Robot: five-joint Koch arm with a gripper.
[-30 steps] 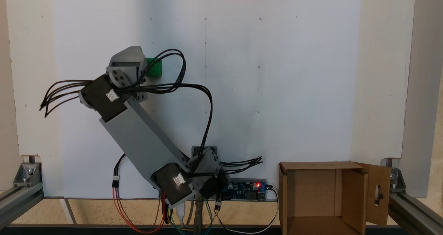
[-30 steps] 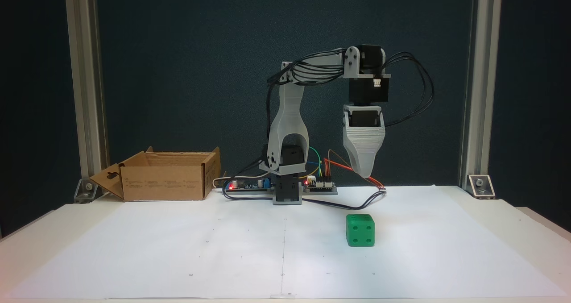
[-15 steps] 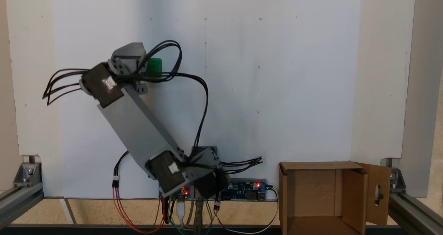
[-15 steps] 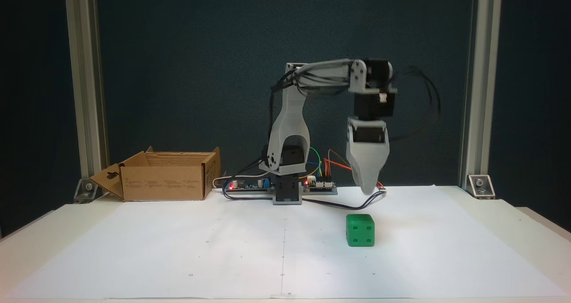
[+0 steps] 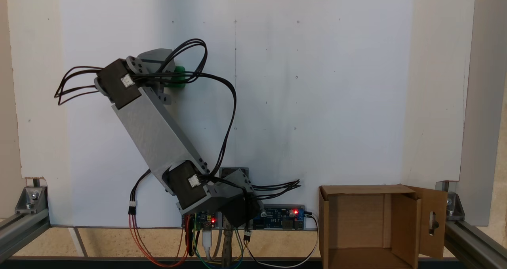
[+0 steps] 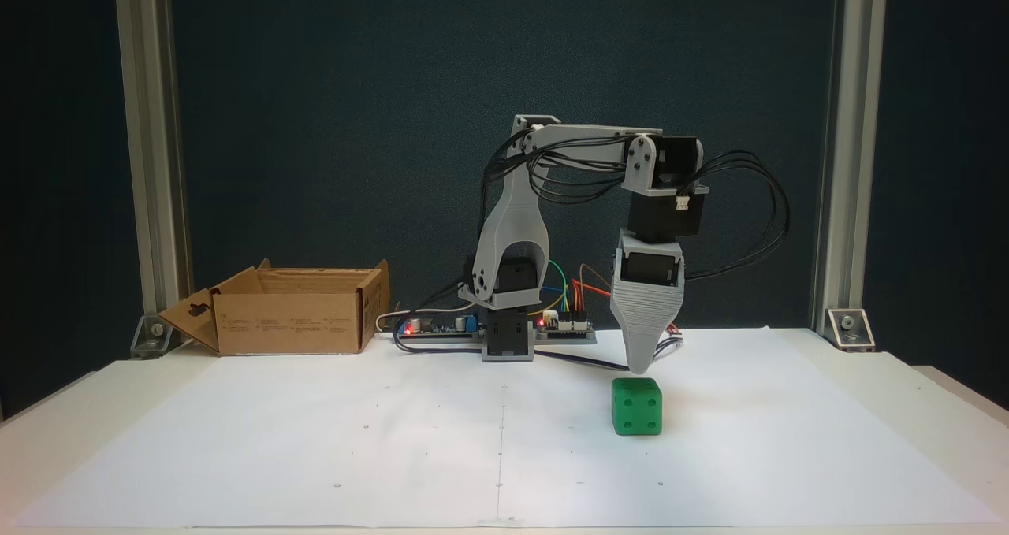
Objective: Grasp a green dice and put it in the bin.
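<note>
Fingers: the gripper (image 6: 639,368) points straight down with its tip just above the top face of the green dice (image 6: 637,406). In the side-on fixed view the 2 jaws line up one behind the other and read as a single wedge. From above, the wrist housing and cables cover them, so I can't tell whether they are spread or closed. No sign of a hold on anything.

The green dice sits flat on the white paper sheet (image 6: 315,440), right of centre in the side-on view. From above it shows as a green sliver (image 5: 179,71) poking out beside the wrist, upper left of the sheet. The face toward the side camera shows 4 pips.

Progress: my read is approach roughly done, grasp not made. Left to do: close on the dice, lift, swing across and release. The bin (image 6: 292,318) is well apart from the dice, on the other side of the arm base (image 6: 508,338). From above the bin (image 5: 356,189) is at the lower right, its inside looks bare, and the flap with the slot cutout hangs open at its right.

Writing: small printed blocks on the bin's front wall, too small to read. No brand legible on the arm or on the blue controller board (image 5: 283,217), which has red LEDs lit.
</note>
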